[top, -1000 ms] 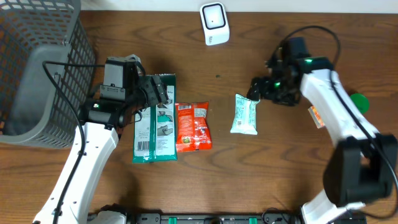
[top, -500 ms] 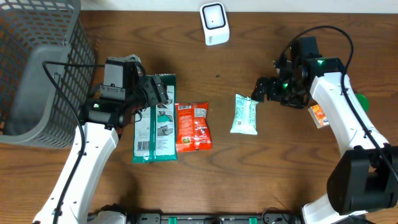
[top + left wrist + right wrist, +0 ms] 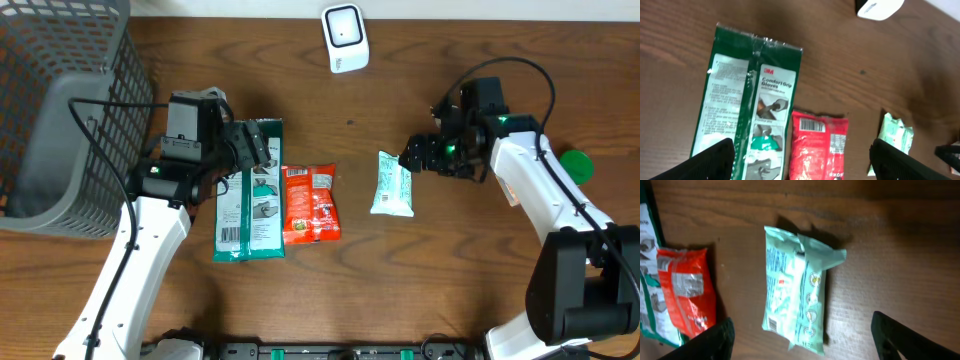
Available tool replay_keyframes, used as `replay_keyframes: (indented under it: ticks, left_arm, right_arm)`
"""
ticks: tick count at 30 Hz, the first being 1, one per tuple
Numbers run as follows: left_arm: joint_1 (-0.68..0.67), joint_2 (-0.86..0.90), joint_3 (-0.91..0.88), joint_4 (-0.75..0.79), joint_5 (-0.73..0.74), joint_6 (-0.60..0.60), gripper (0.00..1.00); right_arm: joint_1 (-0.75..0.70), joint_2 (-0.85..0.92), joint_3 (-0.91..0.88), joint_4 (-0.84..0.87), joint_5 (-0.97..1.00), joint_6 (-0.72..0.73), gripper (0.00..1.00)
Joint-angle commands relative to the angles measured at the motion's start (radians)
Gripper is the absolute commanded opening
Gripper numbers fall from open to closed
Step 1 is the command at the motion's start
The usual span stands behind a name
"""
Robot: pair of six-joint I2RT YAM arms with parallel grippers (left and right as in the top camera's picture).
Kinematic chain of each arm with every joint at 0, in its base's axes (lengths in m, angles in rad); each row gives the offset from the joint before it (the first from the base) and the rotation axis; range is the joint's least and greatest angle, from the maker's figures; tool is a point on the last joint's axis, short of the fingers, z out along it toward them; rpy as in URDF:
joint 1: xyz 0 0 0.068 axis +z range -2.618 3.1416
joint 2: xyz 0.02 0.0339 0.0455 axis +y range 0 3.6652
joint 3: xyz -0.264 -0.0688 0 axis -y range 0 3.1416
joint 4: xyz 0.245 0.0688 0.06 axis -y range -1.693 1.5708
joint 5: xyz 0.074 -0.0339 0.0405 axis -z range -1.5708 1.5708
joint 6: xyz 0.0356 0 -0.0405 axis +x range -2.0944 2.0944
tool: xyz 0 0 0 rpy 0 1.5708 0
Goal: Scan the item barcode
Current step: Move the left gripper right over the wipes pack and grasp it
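Observation:
Three packets lie on the wooden table: a green glove packet [image 3: 248, 190], a red snack packet [image 3: 310, 204] and a pale green packet [image 3: 393, 184]. The white barcode scanner [image 3: 345, 38] stands at the back edge. My right gripper [image 3: 416, 157] is open, just above the pale green packet's [image 3: 795, 305] far right end; the packet lies flat below and between its fingers, with a small barcode [image 3: 772, 324] on its near left corner. My left gripper [image 3: 255, 150] hangs open over the top of the green glove packet [image 3: 747, 100], holding nothing.
A grey wire basket [image 3: 60, 120] fills the back left corner. A green round object [image 3: 577, 163] sits by the right arm. The scanner's corner [image 3: 879, 7] shows at the top of the left wrist view.
My right gripper drew back to the right, then returned left and lower toward the pale green packet, its jaws slightly narrower. The left arm and the packets have not moved.

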Motion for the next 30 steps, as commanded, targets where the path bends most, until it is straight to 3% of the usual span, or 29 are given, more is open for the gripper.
replay_keyframes:
  ticks: [1, 8, 9, 14, 19, 30]
  left_arm:
    - [0.003, 0.002, 0.005, 0.031, -0.003, 0.016, 0.86]
    - [-0.027, 0.008, -0.013, -0.041, 0.143, 0.005, 0.86]
    - [-0.042, 0.013, -0.018, -0.04, 0.151, 0.004, 0.83]
    - [-0.169, 0.064, -0.027, -0.018, 0.151, -0.002, 0.39]
    - [-0.309, 0.172, -0.027, 0.085, 0.151, -0.003, 0.1]
    - [-0.516, 0.409, -0.027, 0.354, 0.151, -0.021, 0.07]
  right_arm:
    - [-0.002, 0.005, -0.024, 0.029, -0.024, -0.007, 0.81]
    - [-0.002, 0.005, -0.028, 0.05, -0.023, -0.008, 0.8]
    - [-0.002, 0.005, -0.028, 0.051, -0.023, -0.008, 0.8]
    - [-0.002, 0.005, -0.028, 0.05, -0.023, -0.007, 0.81]
    - [-0.002, 0.005, -0.032, 0.048, -0.024, -0.007, 0.81]
    - [-0.002, 0.027, -0.032, 0.027, -0.043, 0.031, 0.73]
